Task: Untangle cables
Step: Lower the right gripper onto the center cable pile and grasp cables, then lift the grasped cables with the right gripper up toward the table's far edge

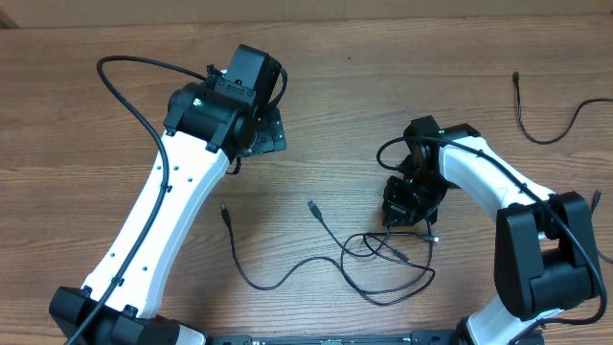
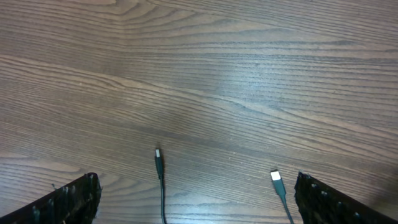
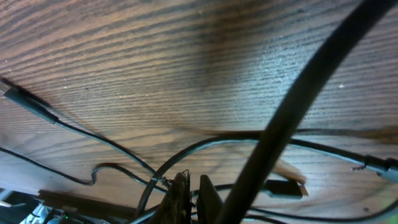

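Overhead: the left arm's black wrist block [image 1: 251, 75] rises nearest the lens, and its thick cord [image 1: 124, 72] loops out over the bench [image 1: 77, 125]. The left tool [image 1: 262, 134] is released, well apart from the cables [image 1: 383, 257]. These form a thin black tangle at centre-right, with one strand trailing left. The right tool [image 1: 407, 209] is down on the tangle's upper edge. A separate cable [image 1: 546, 134] lies far right, apart.

Left wrist: the fingers [image 2: 71, 199] are spread wide in the lower corners. A dark plug [image 2: 158, 155] and a pale plug [image 2: 276, 177] lie between them, touching neither.

Right wrist: a blurred arm cord [image 3: 311, 93] cuts across, hiding part of the tangle. The right tool [image 3: 191, 193] is clenched. Strands cross at its tips; I cannot tell whether one is pinched.
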